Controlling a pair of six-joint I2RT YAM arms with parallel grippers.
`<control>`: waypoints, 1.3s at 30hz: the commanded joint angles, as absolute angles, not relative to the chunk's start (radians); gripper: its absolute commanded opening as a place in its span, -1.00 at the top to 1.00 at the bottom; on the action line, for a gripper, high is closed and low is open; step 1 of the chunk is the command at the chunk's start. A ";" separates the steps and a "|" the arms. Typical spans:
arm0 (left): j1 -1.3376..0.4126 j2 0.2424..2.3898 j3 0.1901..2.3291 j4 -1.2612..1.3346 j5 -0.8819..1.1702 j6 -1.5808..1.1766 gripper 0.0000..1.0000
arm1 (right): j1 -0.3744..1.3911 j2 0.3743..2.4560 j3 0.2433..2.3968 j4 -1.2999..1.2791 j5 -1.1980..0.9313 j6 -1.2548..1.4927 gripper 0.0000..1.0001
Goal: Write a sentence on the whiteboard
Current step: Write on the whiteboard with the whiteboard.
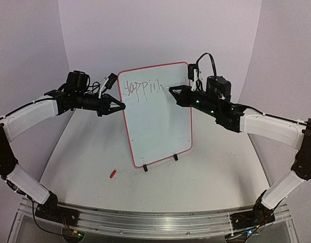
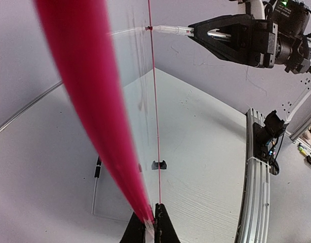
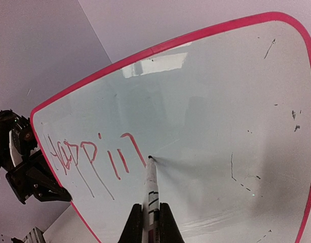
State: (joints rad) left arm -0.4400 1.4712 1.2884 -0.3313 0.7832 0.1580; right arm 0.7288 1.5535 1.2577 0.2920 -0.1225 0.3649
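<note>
Whiteboard (image 1: pixel 158 131) stands upright on two small black feet, approx. mid-counter (image 1: pixel 84 152), between the two arms. Its top-left corner carries the sentence (image 1: pixel 140 89) in thin reddish strokes: roughly "Happin", i.e. only part of the first word, and the last stroke looks like an unfinished n. Rest of the board is blank apart from a few stray specks.

Right hand (image 3: pixel 150 215) is clenched on a marker (image 3: pixel 151 185), with the tip touching the board just right of the last stroke. Left hand (image 1: pixel 121 106) is clamped on the board's left rim near the top, apparently steadying it. A red cap (image 1: pixel 113 173), prob. the marker's, lies on the counter near the board's lower-left corner.

Judgement: early stage. One word is part-written; its remaining letters and all the other words are left to do.
</note>
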 commanded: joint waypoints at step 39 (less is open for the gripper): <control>-0.466 1.499 1.269 -0.504 0.748 0.250 1.00 | 0.726 1.567 1.287 0.321 -0.107 0.371 1.00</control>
State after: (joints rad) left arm -0.4397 1.4712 1.2884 -0.3313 0.7818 0.1569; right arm 0.7288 1.5719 1.2977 0.3141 -0.1059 0.3584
